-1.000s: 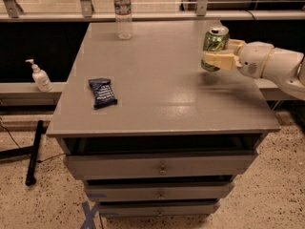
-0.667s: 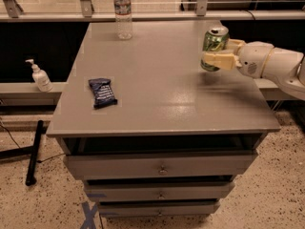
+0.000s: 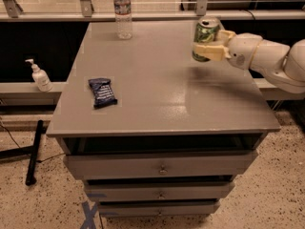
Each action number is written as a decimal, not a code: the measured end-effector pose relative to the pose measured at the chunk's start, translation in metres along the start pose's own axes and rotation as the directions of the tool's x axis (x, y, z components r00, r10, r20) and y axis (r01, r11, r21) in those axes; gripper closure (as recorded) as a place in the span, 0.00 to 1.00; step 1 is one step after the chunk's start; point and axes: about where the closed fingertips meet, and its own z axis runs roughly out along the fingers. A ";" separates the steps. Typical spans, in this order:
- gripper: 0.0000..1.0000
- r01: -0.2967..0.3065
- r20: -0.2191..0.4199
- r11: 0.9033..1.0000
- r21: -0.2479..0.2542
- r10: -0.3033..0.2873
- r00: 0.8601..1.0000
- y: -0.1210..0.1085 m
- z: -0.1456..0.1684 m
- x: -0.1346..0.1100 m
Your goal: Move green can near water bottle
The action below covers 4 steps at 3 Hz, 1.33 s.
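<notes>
1. From the one camera view, the robot's cream-coloured tool [image 3: 205, 50] reaches in from the right. Its two fingers are clamped on the lower half of the small green aluminium drink can [image 3: 206, 35], which sits upright in the grip.
2. The can is over the far right part of the grey flat-topped table [image 3: 167, 94]. From the shadow beneath it, I'd say it is well clear of the surface, though I can't be sure.
3. The tall clear plastic water bottle [image 3: 123, 11] with the white cap stands upright at the far edge, left of centre and well apart from the can.
4. I'd carry the can straight left along the back of the table, keeping it level and low. It should go down just beside the bottle without touching it, since a slim bottle like that tips easily.
5. The path between them is bare table. The dark blue snack packet [image 3: 102, 92] lies nearer the front left, out of the way.
6. The bottle stands close to the back edge, so the can should land a little in front of it.
7. A white pump dispenser bottle [image 3: 39, 76] stands off the table on a ledge to the left.
</notes>
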 end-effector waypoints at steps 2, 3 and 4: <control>1.00 0.096 -0.005 0.994 -0.055 -0.096 0.995 -0.014 0.084 -0.014; 1.00 0.125 -0.032 0.990 -0.065 -0.128 0.991 -0.014 0.112 -0.011; 1.00 0.140 -0.044 0.987 -0.078 -0.143 0.989 -0.015 0.140 -0.007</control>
